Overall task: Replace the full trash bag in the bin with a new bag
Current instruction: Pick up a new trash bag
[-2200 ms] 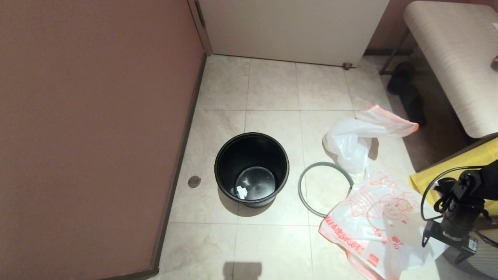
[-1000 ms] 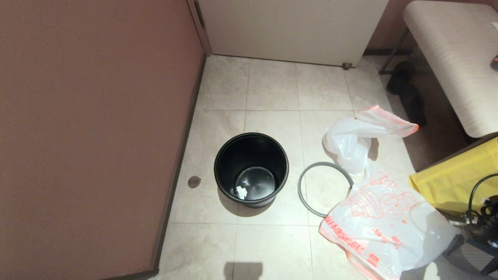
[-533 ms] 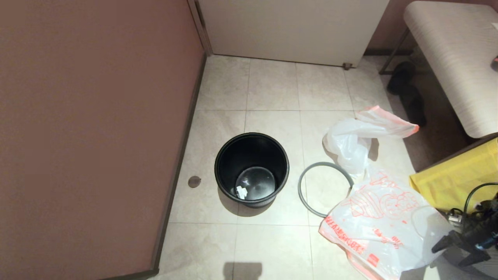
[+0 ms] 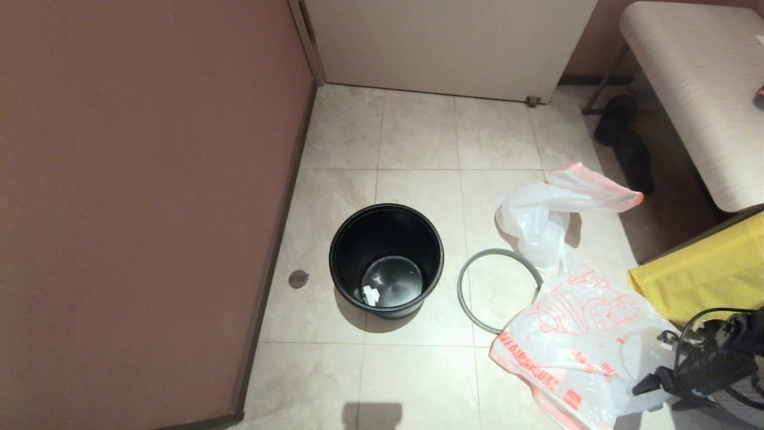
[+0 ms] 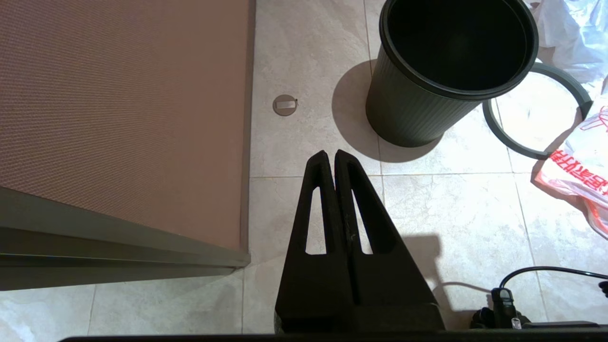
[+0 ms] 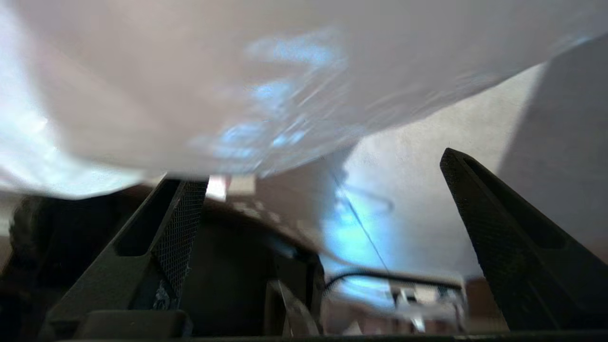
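Observation:
The black bin (image 4: 386, 239) stands unlined on the tiled floor with a white scrap (image 4: 371, 294) at its bottom. Its grey ring rim (image 4: 462, 292) lies flat on the floor to its right. Beyond the ring slumps the full trash bag (image 4: 537, 221), pink-red handles up. The new bag (image 4: 585, 340), with its orange-red cartoon, lies nearer me. My right gripper (image 4: 653, 394) is low at that bag's right edge, open, with white plastic (image 6: 237, 95) just ahead of its fingers (image 6: 180, 218) and nothing between them. My left gripper (image 5: 331, 154) is shut and empty, parked above the floor short of the bin (image 5: 408, 114).
A brown wall panel (image 4: 137, 209) runs along the left, close to the bin. A white door (image 4: 447, 42) closes the back. A bench (image 4: 698, 89), dark shoes (image 4: 627, 143) and a yellow bag (image 4: 704, 280) crowd the right. A round floor cap (image 4: 298, 278) sits left of the bin.
My right arm has swung in from the right edge and come down leftward to the new bag's right edge. Bin, ring and both bags have stayed put.

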{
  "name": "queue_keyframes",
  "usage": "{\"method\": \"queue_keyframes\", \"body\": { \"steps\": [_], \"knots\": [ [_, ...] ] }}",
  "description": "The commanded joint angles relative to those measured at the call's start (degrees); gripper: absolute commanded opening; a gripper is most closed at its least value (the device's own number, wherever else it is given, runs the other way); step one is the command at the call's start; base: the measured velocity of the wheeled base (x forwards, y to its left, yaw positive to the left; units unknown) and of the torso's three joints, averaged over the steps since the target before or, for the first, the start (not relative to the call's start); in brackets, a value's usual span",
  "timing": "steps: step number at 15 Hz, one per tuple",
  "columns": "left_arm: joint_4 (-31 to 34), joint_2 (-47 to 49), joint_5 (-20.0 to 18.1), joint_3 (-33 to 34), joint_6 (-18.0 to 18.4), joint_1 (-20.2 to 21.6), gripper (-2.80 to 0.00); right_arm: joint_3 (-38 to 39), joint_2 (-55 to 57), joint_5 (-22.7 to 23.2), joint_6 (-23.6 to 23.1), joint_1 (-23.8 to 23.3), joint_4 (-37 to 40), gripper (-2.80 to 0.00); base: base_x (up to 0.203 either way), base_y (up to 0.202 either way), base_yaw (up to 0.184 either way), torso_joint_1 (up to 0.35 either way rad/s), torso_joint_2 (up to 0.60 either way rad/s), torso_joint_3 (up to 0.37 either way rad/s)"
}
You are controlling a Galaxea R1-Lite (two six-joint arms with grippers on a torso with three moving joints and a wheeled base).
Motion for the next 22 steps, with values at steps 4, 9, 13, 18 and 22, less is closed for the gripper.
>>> {"method": "queue_keyframes", "body": {
  "steps": [4, 9, 13, 18, 22],
  "knots": [
    [0.0, 0.1, 0.0, 0.0, 0.0, 0.0, -2.80, 7.0, 1.4, 14.3, 4.5, -1.9, -16.3, 0.00, 0.000, 0.000, 0.000, 0.000, 0.00, 0.000],
    [0.0, 0.1, -0.1, 0.0, 0.0, 0.0, -2.80, 1.1, 3.2, 27.7, 9.6, -1.6, -17.3, 0.00, 0.000, 0.000, 0.000, 0.000, 0.00, 0.000],
    [0.0, 0.1, -0.1, 0.0, 0.0, 0.0, -2.80, -8.4, 6.9, 27.2, 9.7, -0.2, -12.7, 0.00, 0.000, 0.000, 0.000, 0.000, 0.00, 0.000],
    [0.0, 0.1, 0.0, 0.0, 0.0, 0.0, -2.80, -15.7, 8.5, 27.4, 13.0, 7.0, -5.6, 0.00, 0.000, 0.000, 0.000, 0.000, 0.00, 0.000],
    [0.0, 0.1, 0.0, 0.0, 0.0, 0.0, -2.80, -16.9, 9.5, 25.6, 13.1, 9.9, -6.1, 0.00, 0.000, 0.000, 0.000, 0.000, 0.00, 0.000]
  ]
}}
